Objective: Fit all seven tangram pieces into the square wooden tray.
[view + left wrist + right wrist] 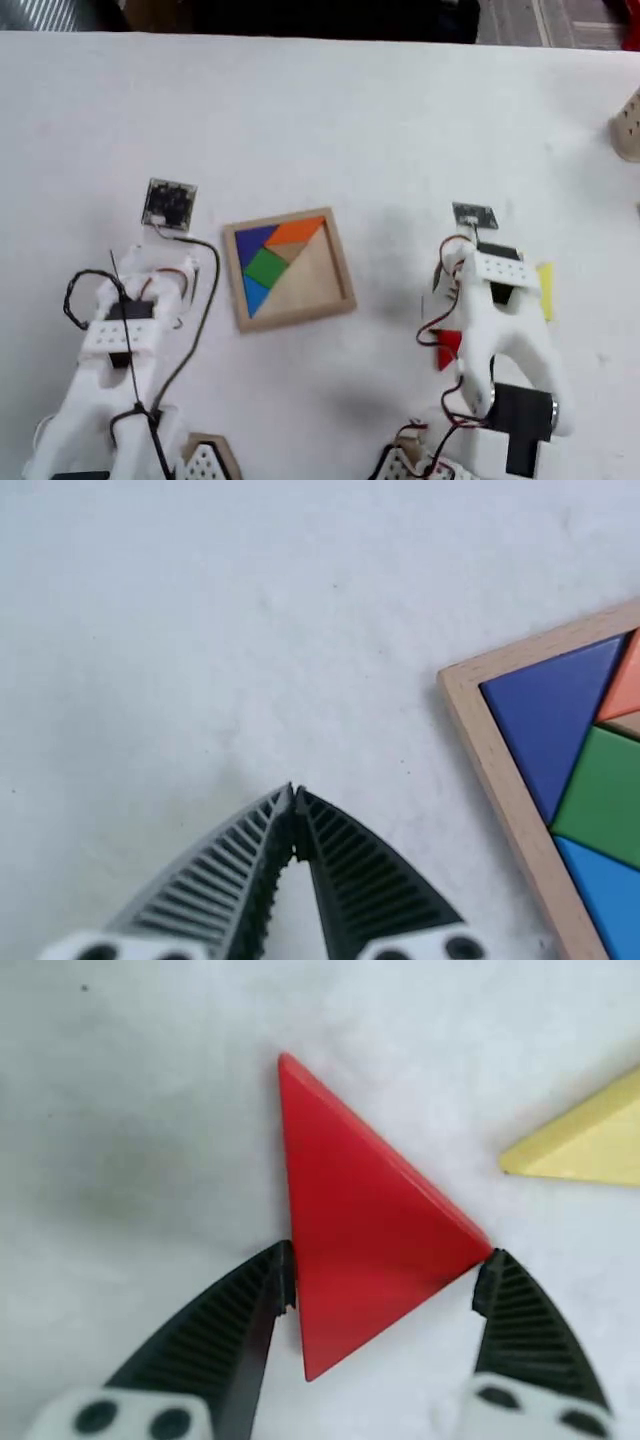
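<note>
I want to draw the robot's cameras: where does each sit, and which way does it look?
High view: above the white table, looking down at the square wooden tray; both arms show.
Left wrist view: on the left arm, looking down past its shut jaws at the tray's corner.
Right wrist view: on the right arm, looking down at the red triangle piece between its open jaws.
Shared: high and left wrist views both show the tray.
</note>
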Action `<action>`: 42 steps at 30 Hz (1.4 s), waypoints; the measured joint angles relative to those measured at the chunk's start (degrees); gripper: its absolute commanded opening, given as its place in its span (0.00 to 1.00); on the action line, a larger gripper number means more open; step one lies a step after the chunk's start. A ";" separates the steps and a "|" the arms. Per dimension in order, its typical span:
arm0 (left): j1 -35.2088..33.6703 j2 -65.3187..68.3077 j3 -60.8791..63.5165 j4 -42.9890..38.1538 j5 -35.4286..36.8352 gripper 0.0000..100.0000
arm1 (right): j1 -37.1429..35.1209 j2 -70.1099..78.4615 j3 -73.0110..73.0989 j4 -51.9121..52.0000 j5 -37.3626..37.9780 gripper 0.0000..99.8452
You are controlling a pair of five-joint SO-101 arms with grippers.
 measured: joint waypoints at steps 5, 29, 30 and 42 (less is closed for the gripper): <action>0.00 0.00 0.00 0.00 0.00 0.02 | -1.76 0.26 -0.18 0.09 2.73 0.26; 0.00 0.00 0.00 0.00 0.00 0.02 | -1.85 -3.34 -0.18 2.02 7.65 0.22; 0.00 0.00 0.00 0.00 0.00 0.02 | -1.85 -5.19 -0.09 2.37 8.00 0.25; 0.00 0.00 0.00 0.00 0.00 0.02 | -1.85 -12.92 2.37 2.46 11.96 0.32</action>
